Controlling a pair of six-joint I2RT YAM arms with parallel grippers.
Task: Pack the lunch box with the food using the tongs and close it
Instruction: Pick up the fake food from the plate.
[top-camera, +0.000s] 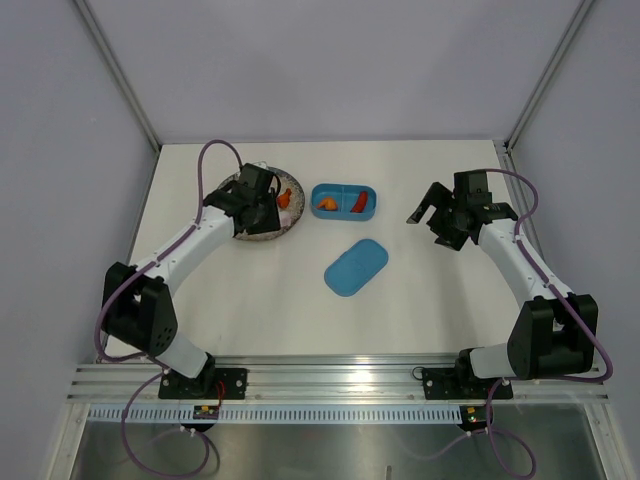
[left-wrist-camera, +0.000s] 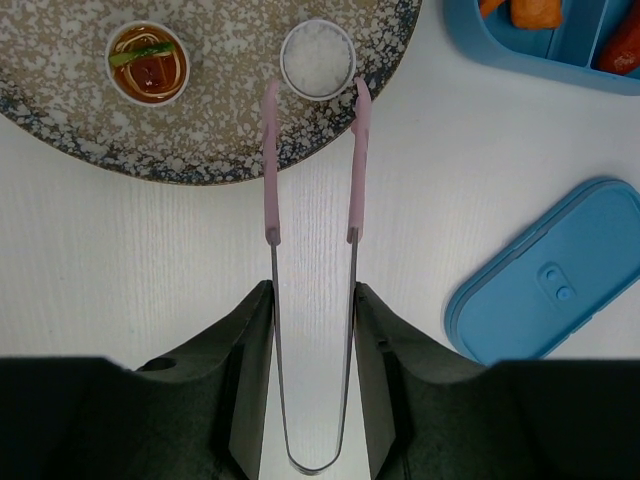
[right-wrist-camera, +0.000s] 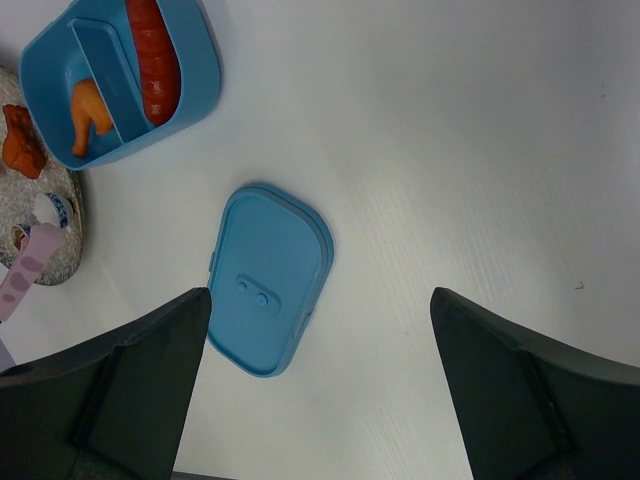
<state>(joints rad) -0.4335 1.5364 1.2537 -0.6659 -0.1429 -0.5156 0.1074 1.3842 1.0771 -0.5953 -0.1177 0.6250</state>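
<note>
Blue plastic two-compartment lunch box (top-camera: 343, 201) sits open on the white worktop (top-camera: 250, 300), orange and red morsels (top-camera: 340, 203) already inside, with its flat blue lid (top-camera: 356, 266) off beside it. Left gripper (left-wrist-camera: 312, 290) fingers clamp the slender pink tongs (left-wrist-camera: 357, 170), whose tips flank a white piece (left-wrist-camera: 317, 60) on the speckled grey plate (left-wrist-camera: 60, 100). Right gripper (top-camera: 432, 212) fingers are spread, empty. Packing looks partway done.

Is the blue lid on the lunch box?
No, the lid lies flat on the table, apart from the open lunch box.

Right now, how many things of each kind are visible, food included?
Blue plastic two-compartment box: 1
Flat blue lid: 1
Speckled grey round plate: 1
Pink-tipped metal tongs: 1
Boxed food, orange piece, red sausage: 2
Plated food, red-orange morsel, rice cup, noodle cup: 3
Total: 9
</note>
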